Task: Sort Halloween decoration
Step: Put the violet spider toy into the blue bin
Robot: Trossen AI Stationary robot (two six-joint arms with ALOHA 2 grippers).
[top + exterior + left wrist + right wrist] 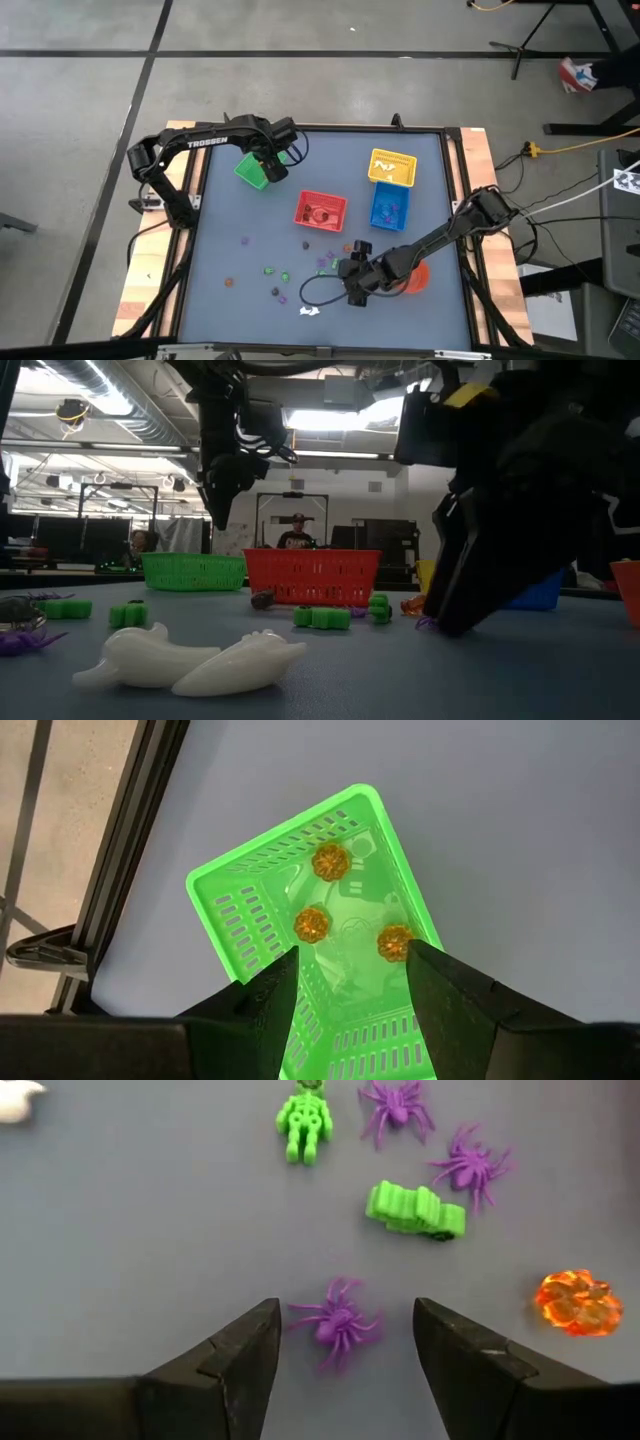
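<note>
Right gripper [340, 1345] is low over the grey-blue bench [240, 215], fingers spread, with a small purple plastic spider [338, 1321] lying flat on the bench right between them; not pinched yet. To do this pick well I'd say: drop straight down, keep the spider centred, close on the body rather than the thin legs, since the legs look likely to flex and slip out. Close neighbours: a green ridged plastic trinket [415, 1210] just ahead, a translucent orange pumpkin piece [574, 1302] off to one side, two more purple spiders [470, 1162] and a green plastic skeleton figure [303, 1122] further out. None sits between the fingers, so the closing path looks clear, but any sideways drift could nudge the green trinket. Left gripper [345, 985] hangs over the square green plastic basket [255, 885], fingers spread, holding nothing; three small orange pumpkin trinkets [330, 862] lie inside it. Red basket [320, 210], yellow basket [392, 167] and blue basket [389, 209] sit mid-bench, well apart from the pick. More loose trinkets and a white ghost-like figure [190, 658] remain scattered on the near side, so sorting looks well short of done.
</note>
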